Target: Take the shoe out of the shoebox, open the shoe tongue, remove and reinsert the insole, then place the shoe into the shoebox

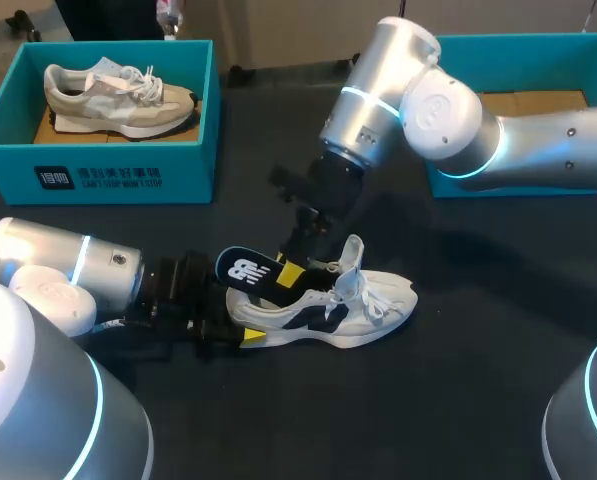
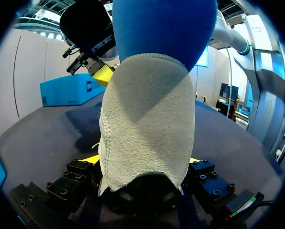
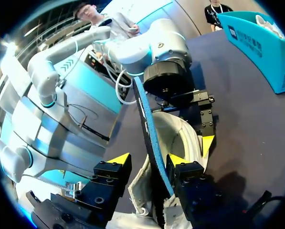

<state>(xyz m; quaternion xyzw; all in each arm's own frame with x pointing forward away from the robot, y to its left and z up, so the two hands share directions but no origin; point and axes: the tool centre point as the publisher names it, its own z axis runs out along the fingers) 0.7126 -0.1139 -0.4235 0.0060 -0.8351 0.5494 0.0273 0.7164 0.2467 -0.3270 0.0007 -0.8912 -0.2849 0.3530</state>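
Right tool [image 3: 148, 159] hangs over the mouth of a white and navy sneaker [image 1: 348, 310] standing on its sole mid-bench [image 1: 458, 390]. Its yellow-tipped fingers are spread either side of the insole [image 1: 248, 270]: one tip is just beside it and the other stands clear, so nothing is pinched. Left tool [image 2: 142, 160] clamps the sneaker's grey suede heel from both sides, steadying it. The insole, black on top and blue beneath, tilts up out of the opening with its front end down inside. This looks like the insole step, though whether it is coming out or going back cannot be told. Next, the right tool likely needs to close on the insole. A teal shoebox [image 1: 538, 60] sits at the far right, well apart.
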